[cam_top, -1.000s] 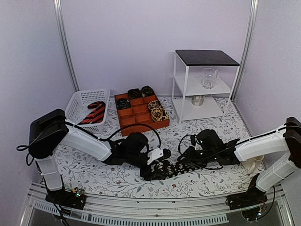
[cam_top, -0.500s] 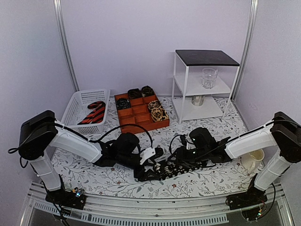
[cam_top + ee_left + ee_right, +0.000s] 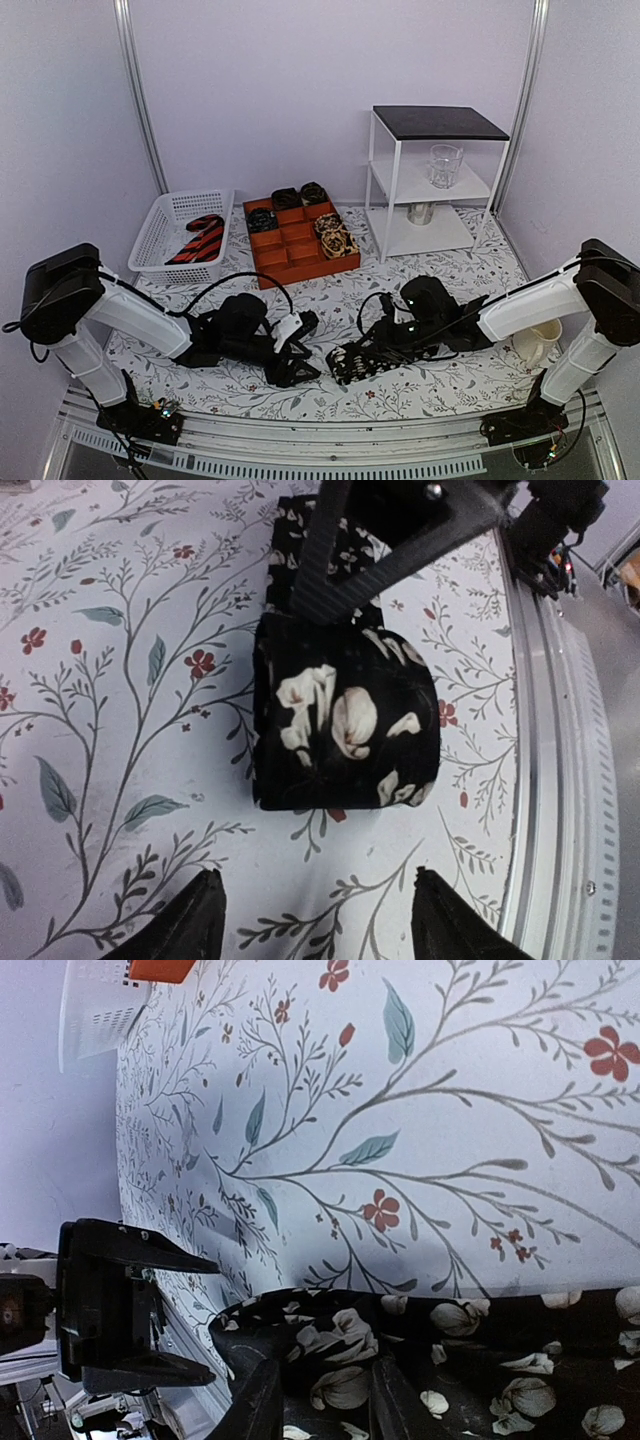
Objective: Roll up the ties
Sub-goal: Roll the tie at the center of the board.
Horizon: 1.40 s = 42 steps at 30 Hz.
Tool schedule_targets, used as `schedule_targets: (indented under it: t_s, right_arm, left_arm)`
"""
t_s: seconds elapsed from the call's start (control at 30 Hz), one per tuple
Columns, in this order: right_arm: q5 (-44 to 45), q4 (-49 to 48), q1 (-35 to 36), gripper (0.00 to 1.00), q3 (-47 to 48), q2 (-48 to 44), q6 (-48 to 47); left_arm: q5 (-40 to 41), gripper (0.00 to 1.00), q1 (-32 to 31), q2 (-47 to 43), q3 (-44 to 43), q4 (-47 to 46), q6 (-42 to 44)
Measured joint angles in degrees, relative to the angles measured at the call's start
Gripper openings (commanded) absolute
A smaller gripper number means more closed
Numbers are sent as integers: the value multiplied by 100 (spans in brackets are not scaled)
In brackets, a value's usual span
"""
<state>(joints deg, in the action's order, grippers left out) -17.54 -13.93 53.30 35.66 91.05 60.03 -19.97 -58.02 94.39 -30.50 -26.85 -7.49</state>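
Flower-print tie (image 3: 345, 725) lies part-rolled on the counter (image 3: 120, 730), well in front of the orange tray (image 3: 300, 245); right pincer (image 3: 322, 1380) pinches the coil, likely to stop it unrolling, while left pincer (image 3: 315, 880) is spread, just clear.

A desk (image 3: 440, 275) covered in a white floral cloth carries an orange compartment tray (image 3: 297, 262) near its back. Just left of the tray sits a white slotted basket (image 3: 152, 232). Right of the tray stands a white shelf unit (image 3: 438, 122) with a black top, holding a clear glass (image 3: 445, 165) and, below it, a metal cup (image 3: 421, 213). Far right of the tray, nearer the front, is a white jug (image 3: 540, 345).
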Motion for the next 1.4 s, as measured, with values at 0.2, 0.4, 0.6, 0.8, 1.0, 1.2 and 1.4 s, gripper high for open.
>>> schedule_targets:
  t_s: [0.2, 0.4, 0.6, 0.8, 1.0, 1.2, 1.4]
  right_arm:
    - [-22, -48, 122, 27, -122, 0, 216]
    - [31, -79, 245, 26, -245, 0, 433]
    - [153, -118, 330, 25, -315, -2, 551]
    - [243, -164, 372, 25, -348, -9, 581]
    - [291, -190, 372, 25, -387, -26, 597]
    - [372, -190, 372, 22, -450, -116, 592]
    - [422, -149, 374, 19, -516, -212, 551]
  left_arm:
    - [199, 33, 22, -208, 339, -542, -804]
    - [267, 11, -13, -205, 470, -675, -1440]
    - [203, 4, -223, -15, 461, -682, -1770]
    - [-92, 1, -531, 328, 345, -675, -1773]
    - [-214, 0, -654, 831, -111, -619, -1504]
    - [-111, 0, -684, 1032, -424, -509, -1287]
    - [55, 0, -686, 1032, -581, -299, -1108]
